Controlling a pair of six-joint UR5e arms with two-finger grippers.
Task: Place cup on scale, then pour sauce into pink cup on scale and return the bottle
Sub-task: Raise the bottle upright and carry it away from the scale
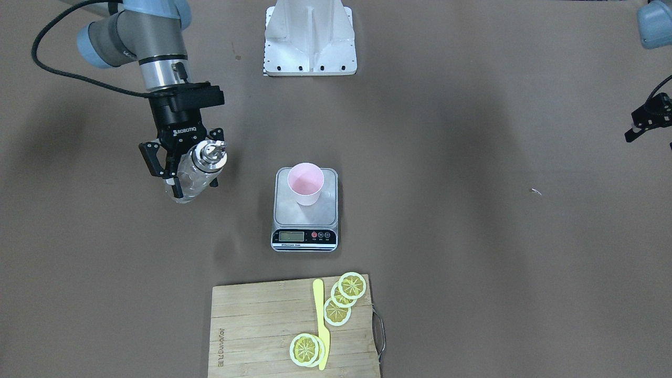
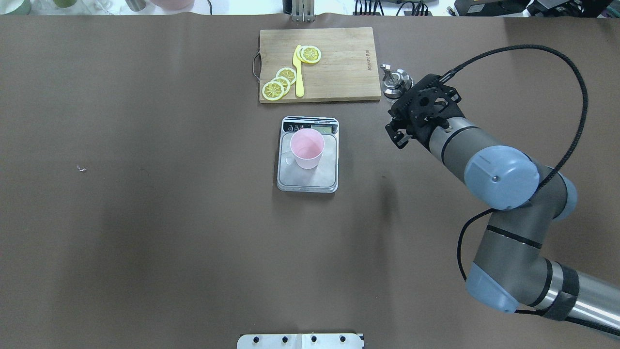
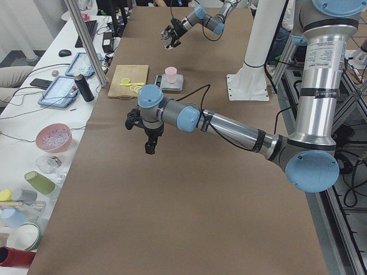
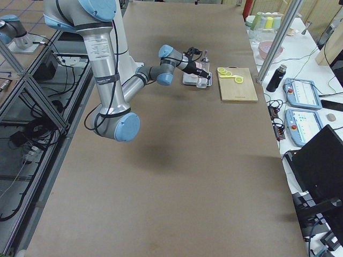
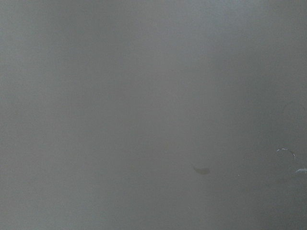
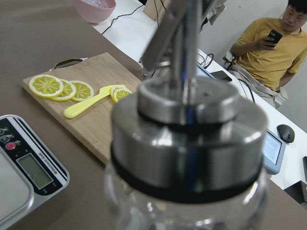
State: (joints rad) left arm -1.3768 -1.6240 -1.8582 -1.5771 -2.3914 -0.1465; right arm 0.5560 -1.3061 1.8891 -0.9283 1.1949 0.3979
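The pale-pink cup [image 1: 305,182] stands upright on the silver scale [image 1: 283,215], also in the overhead view, cup [image 2: 307,148] on scale [image 2: 324,177]. My right gripper [image 1: 184,165] is shut on the clear glass bottle [image 1: 202,165], its silver spout cap up, well off to the side of the scale. In the overhead view the cap [image 2: 395,82] shows beyond the gripper [image 2: 409,104], beside the cutting board. The right wrist view shows the bottle [image 6: 187,158] close up. My left gripper [image 1: 648,118] is at the view's edge, far from the scale; it is open.
A wooden cutting board [image 1: 252,325] with lemon slices [image 1: 344,296] and a yellow knife [image 1: 321,325] lies beyond the scale. The white robot base [image 1: 310,37] is at the table's near edge. A small scrap [image 1: 535,191] lies on the brown table.
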